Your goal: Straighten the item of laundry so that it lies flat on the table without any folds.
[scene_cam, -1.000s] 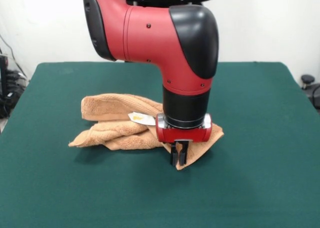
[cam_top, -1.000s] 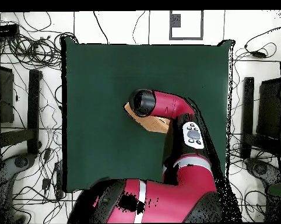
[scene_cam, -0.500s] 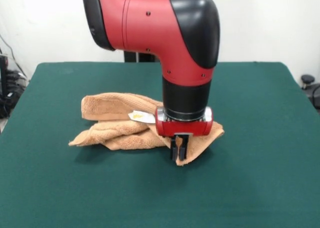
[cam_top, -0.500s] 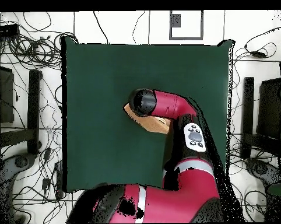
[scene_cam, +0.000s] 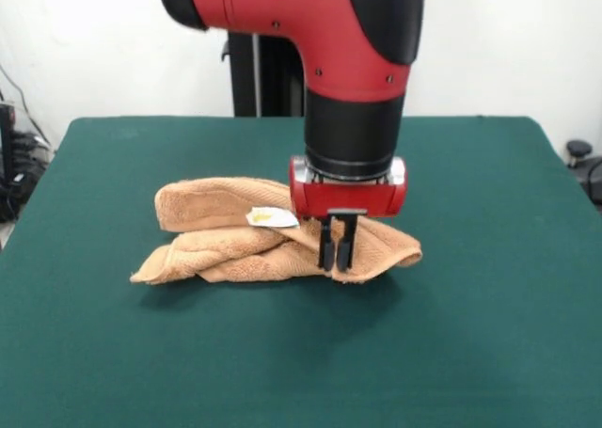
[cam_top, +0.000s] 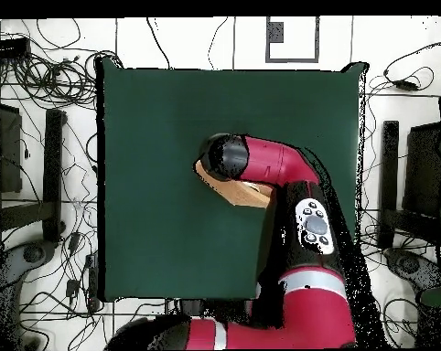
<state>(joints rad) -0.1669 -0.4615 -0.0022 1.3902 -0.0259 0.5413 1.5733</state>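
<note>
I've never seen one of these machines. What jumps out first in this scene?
The big red and black arm fills the top of the front view, reaching straight down. Its gripper has its dark fingers close together on the near right edge of a crumpled orange-brown towel, which lies bunched in folds with a small white tag on top. Everything sits on a wide dark green table.

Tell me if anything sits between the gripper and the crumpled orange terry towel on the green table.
Nothing visible does. The gripper is already at the orange terry towel, its fingers closed on the near right edge. Apart from the towel, the green felt table shows nothing that would block spreading it flat.
</note>
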